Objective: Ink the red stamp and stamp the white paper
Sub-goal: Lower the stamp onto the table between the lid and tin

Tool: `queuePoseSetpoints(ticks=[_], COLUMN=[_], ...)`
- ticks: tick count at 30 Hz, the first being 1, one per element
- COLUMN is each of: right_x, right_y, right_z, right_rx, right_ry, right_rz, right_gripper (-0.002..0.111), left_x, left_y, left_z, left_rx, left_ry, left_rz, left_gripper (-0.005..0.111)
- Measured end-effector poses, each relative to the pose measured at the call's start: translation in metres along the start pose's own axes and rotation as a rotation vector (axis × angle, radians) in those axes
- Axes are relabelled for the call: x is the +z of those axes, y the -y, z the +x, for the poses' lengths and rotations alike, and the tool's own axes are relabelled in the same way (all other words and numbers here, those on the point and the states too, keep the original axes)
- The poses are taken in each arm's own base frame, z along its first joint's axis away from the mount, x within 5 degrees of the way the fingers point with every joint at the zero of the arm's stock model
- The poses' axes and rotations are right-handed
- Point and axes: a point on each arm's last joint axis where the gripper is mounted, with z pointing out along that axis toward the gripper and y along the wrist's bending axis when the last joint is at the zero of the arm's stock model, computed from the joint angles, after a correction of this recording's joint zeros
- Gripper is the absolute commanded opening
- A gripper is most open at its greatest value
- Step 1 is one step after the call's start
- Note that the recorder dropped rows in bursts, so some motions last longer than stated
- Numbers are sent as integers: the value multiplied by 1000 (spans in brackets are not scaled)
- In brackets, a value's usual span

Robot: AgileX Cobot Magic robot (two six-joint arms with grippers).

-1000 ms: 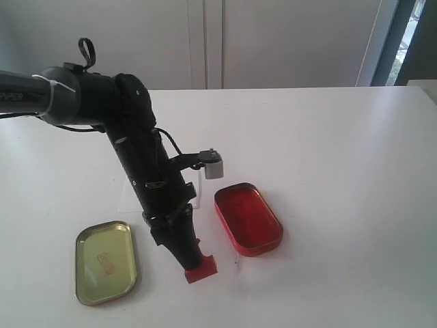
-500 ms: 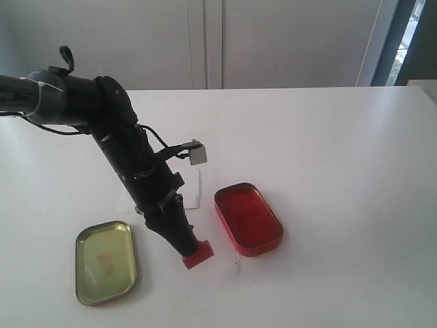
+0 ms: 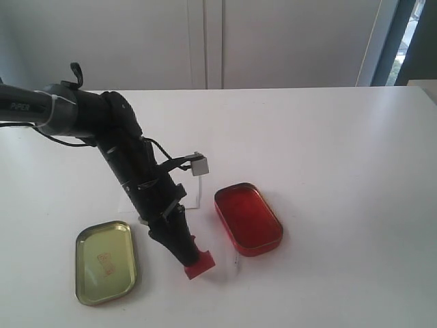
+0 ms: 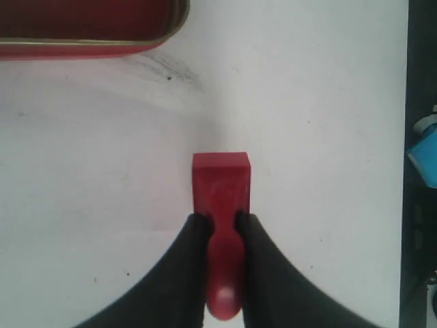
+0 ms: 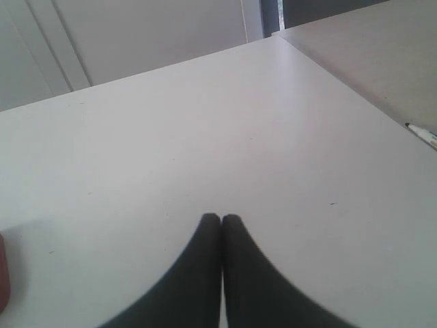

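The red stamp point(image 3: 199, 265) is held by its handle in my left gripper point(image 3: 192, 254), which is shut on it. It hangs low over the bare white table between the gold lid and the red ink tin point(image 3: 248, 219). The left wrist view shows the stamp point(image 4: 220, 184) pinched between the black fingers of the left gripper point(image 4: 220, 217), with the ink tin's edge point(image 4: 89, 27) beyond it. The white paper point(image 3: 194, 193) lies behind my left arm, mostly hidden by it. My right gripper point(image 5: 220, 217) is shut on nothing over the bare table, outside the exterior view.
A gold-coloured tin lid point(image 3: 105, 262) lies open side up at the front left. The left arm point(image 3: 130, 164) slants across the table from the left edge. A pen tip point(image 5: 423, 135) shows on a neighbouring surface in the right wrist view.
The left arm swung a little leftward and back with the stamp. The stamp rose slightly toward the paper half a second ago, then came back down toward the front.
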Motion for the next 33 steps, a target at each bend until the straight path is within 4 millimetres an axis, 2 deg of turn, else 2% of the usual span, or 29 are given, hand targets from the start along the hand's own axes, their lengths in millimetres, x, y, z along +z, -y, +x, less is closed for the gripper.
queuePoseSetpoints(ticks=[9,27,30,33], right_x=[0,0,0,0], right_y=[0,0,0,0], right_z=[0,0,0,0], right_rx=[0,0,0,0], right_ry=[0,0,0,0], right_rz=[0,0,0,0], right_gripper=[0,0,0,0], left_x=[7,7,7,7], left_y=[-6,-6,-6,-6], left_z=[2,2,2,2], left_rx=[-18,-16,-25,-28], left_ry=[4,4,4,4], left_rz=[19,19,19,19], left_gripper=[0,0,9,27])
